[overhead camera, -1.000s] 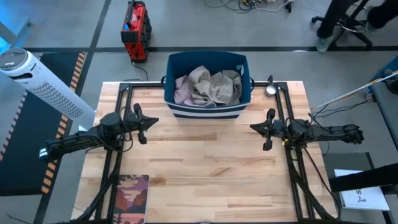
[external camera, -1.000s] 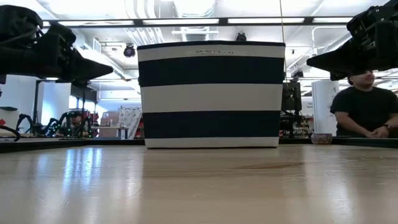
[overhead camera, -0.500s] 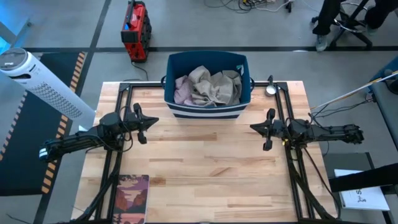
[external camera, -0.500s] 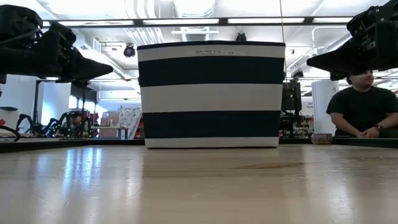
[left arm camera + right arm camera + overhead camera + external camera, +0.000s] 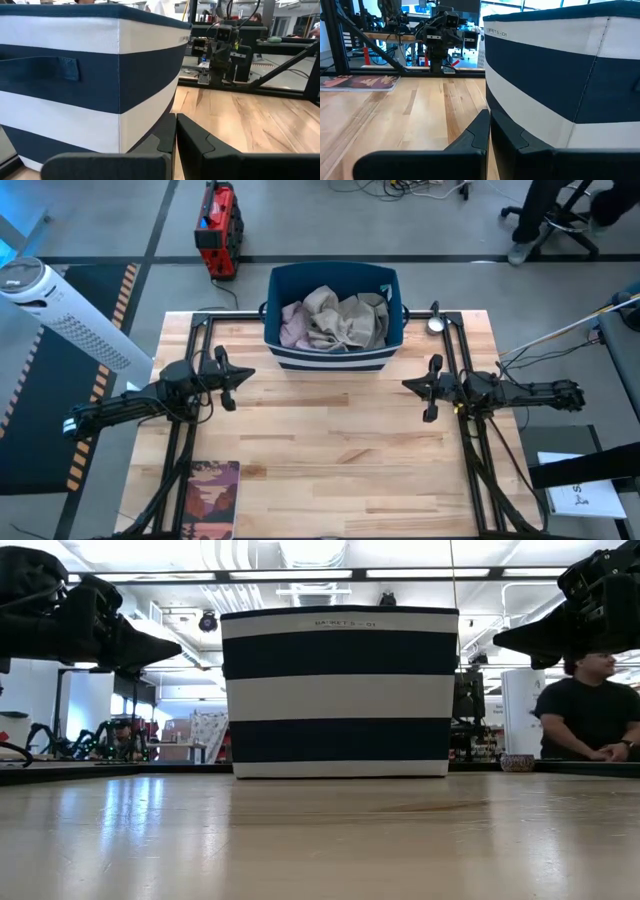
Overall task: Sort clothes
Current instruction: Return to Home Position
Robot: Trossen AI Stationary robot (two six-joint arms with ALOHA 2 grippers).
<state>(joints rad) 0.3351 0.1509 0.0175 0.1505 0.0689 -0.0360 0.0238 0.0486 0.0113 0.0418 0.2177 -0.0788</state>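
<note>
The clothes lie heaped in a navy and white striped bin at the table's far middle; beige-khaki and pale lilac-pink pieces show on top. My left gripper hovers shut and empty at the table's left, near the bin's left corner; its wrist view shows the fingertips together. My right gripper hovers shut and empty at the table's right, near the bin's right corner; it also shows in its wrist view.
A reddish-brown book lies flat at the table's near left corner. A small round metal object sits right of the bin. A person sits beyond the table's far side. Bare wood lies between the arms.
</note>
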